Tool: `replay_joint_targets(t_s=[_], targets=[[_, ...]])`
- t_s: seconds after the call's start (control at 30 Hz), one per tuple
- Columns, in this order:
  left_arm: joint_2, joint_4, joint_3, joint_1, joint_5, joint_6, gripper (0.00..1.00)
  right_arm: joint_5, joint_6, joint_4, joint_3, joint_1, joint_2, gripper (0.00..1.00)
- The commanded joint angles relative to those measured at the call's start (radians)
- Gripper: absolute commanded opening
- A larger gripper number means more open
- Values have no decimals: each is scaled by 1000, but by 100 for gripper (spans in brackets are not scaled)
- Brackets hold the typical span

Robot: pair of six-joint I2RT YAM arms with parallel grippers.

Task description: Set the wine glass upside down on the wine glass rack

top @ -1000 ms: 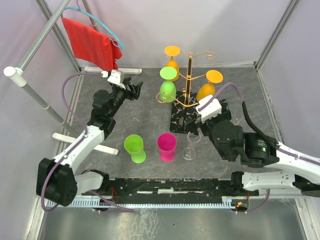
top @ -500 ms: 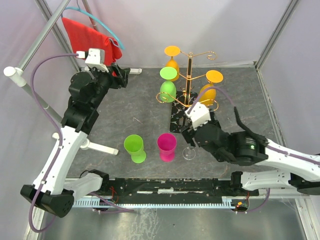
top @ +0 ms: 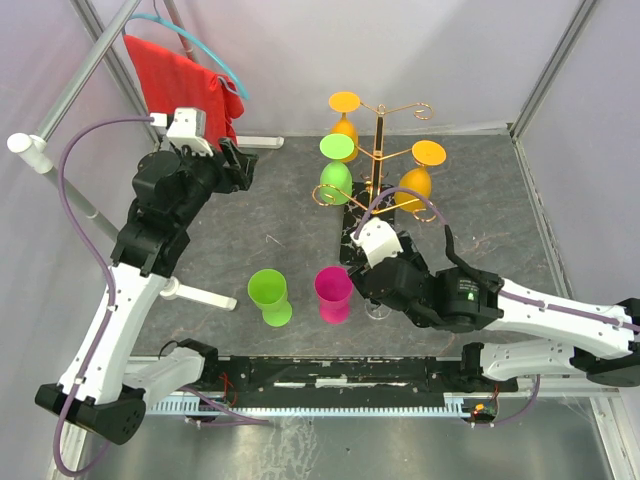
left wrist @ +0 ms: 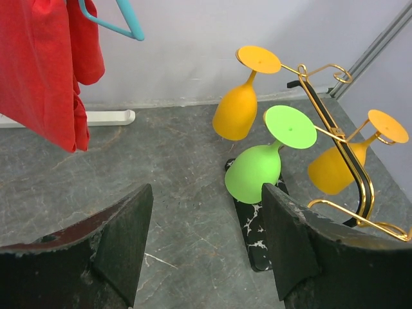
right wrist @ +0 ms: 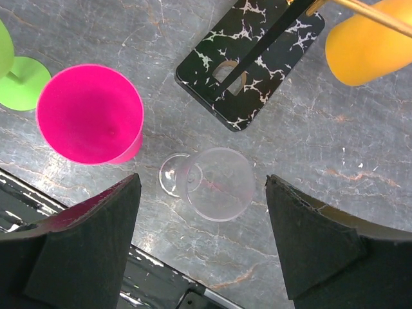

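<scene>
The wine glass (right wrist: pixel 215 183) is clear and stands on its foot on the table (right wrist: pixel 360 148), with its open mouth up. It is just beside the pink cup (right wrist: pixel 90 112) and near the black base (right wrist: pixel 270 38) of the rack (top: pixel 379 150). The right pincer (right wrist: pixel 201 190) is right above the glass, looking down at it at a slant. Its two fingers are spread wide, one on each side of the glass, and they hold nothing. The stem runs up and down, so it points up at the pincer. I think the right pincer needs to go down and close on the glass, then flip it over and bring it to the rack. The pink cup is very close on one side, so a finger could bump it. The left pincer (left wrist: pixel 206 212) is spread wide too and holds nothing. It is up high at the far left, well apart from the glass, so the right arm is much nearer. Two orange glasses (top: pixel 412 180) and a green glass (top: pixel 335 180) hang on the rack upside down.
</scene>
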Motion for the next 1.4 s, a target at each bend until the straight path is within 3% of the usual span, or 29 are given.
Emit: replay_joint_targets(t_s=[0.0, 0.27, 0.67, 0.87, 1.07, 1.37], targets=[[-34, 8, -4, 1, -6, -47, 75, -10, 24, 44, -36, -18, -20, 86], [-38, 11, -15, 1, -17, -49, 75, -123, 10, 102, -97, -77, -14, 74], [-38, 22, -40, 1, -22, -51, 75, -154, -11, 117, -116, -85, 41, 51], [-42, 31, -48, 1, -13, -65, 75, -165, -8, 97, -117, -93, 38, 31], [-37, 48, -52, 2, 3, -97, 76, -153, -3, 44, -96, -99, 20, 1], [-47, 91, -97, 1, -29, -265, 76, -194, -11, -134, 94, -99, -54, 1]])
